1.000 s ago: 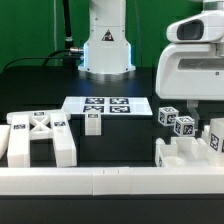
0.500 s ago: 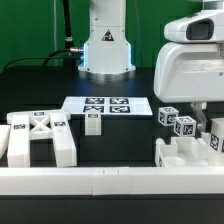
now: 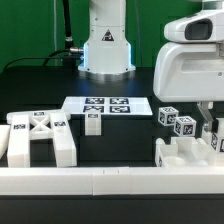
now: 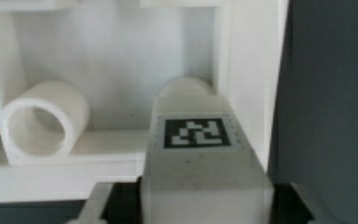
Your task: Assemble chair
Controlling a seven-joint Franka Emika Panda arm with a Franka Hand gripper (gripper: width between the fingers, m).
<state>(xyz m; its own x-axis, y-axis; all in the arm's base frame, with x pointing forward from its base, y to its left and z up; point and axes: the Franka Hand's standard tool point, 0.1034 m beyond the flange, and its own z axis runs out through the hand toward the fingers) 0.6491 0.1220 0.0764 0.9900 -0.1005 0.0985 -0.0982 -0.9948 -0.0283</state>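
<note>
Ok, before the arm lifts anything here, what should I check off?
1. The tool is shut on the tagged leg: ok.
2. Leg centred in the tool: ok.
3. Leg free of the neighbouring white part: cannot tell.
4. The X-ribbed panel lies away from the tool, on the exterior view's left: ok.
5. The marker board lies away from the tool: ok.
</note>
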